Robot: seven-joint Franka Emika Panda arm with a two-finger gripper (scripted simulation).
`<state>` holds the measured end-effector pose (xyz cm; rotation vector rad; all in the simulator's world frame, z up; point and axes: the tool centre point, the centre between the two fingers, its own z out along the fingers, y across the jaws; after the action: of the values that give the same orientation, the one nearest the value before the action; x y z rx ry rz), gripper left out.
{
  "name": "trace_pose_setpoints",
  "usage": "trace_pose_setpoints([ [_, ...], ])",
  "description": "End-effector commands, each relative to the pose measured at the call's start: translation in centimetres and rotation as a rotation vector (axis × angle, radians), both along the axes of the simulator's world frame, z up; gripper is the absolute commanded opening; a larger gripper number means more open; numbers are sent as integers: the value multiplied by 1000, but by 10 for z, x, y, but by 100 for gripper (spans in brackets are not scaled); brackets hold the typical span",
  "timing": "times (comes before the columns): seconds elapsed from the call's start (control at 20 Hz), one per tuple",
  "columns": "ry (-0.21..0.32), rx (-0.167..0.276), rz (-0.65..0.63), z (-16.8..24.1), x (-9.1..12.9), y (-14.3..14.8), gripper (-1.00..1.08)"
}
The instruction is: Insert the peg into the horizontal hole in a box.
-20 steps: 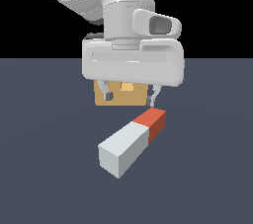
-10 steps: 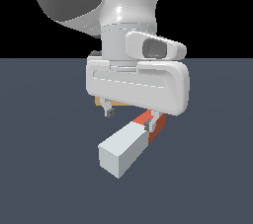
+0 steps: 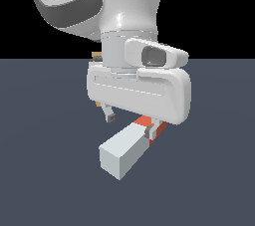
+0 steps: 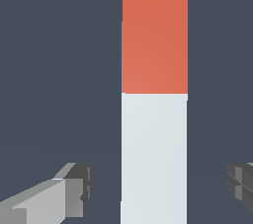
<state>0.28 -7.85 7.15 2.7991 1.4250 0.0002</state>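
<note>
The peg (image 3: 124, 151) lies flat on the dark floor, its pale grey end toward the camera and its red-orange end (image 3: 144, 121) under the hand. In the wrist view the peg (image 4: 154, 159) runs between the two fingers, red part (image 4: 154, 30) ahead. My gripper (image 3: 130, 125) is open and low over the peg, one finger (image 3: 110, 118) on each side with a gap to the peg on both sides (image 4: 74, 188). It holds nothing. The box is almost hidden behind the hand; only a tan sliver (image 3: 95, 54) shows. The hole is hidden.
The white hand body (image 3: 139, 93) and the arm (image 3: 74, 1) fill the upper middle of the exterior view. The dark floor (image 3: 45, 180) surrounds the peg.
The hand has come down and toward the camera, so its fingers now straddle the peg near the red-white boundary. It now covers the box. The peg has not moved.
</note>
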Motion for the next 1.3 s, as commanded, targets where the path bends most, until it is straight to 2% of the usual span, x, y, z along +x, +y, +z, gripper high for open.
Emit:
trace_pose_setpoints([
  [0.0, 1, 0, 0, -7, -1, 0, 100],
  [0.35, 1, 0, -5, -41, -2, 0, 100],
  [0.6, 0, 0, -6, -48, 0, 0, 100],
  [0.65, 0, 0, -6, -48, 0, 0, -100],
  [1.25, 0, 0, 0, -47, 0, 0, -100],
])
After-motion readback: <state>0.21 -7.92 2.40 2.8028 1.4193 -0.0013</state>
